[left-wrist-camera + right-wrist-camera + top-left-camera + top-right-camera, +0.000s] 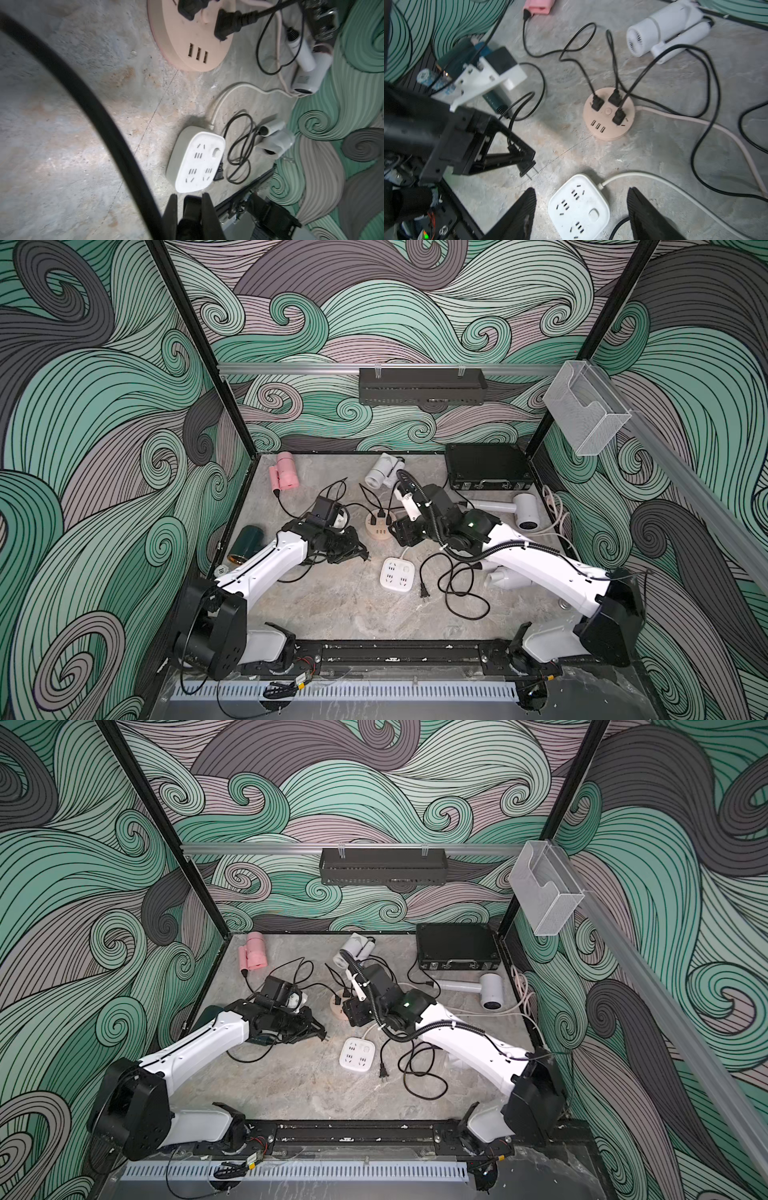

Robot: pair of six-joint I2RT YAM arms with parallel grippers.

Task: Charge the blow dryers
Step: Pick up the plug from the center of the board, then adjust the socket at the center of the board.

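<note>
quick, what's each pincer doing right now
left pincer: closed on a black two-prong plug
right pincer: open, holding nothing

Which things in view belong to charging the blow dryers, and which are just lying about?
For the job: pink dryer; green dryer; white dryer at the back; white dryer at the right edge; white dryer nearest the front; round hub; square hub; plug in the left pincer.

Lying about: black case; black wall shelf; clear wall box.

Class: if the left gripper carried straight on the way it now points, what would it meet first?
Probably the square white socket hub, lying just ahead of the left gripper and its held plug; depth is hard to judge.
</note>
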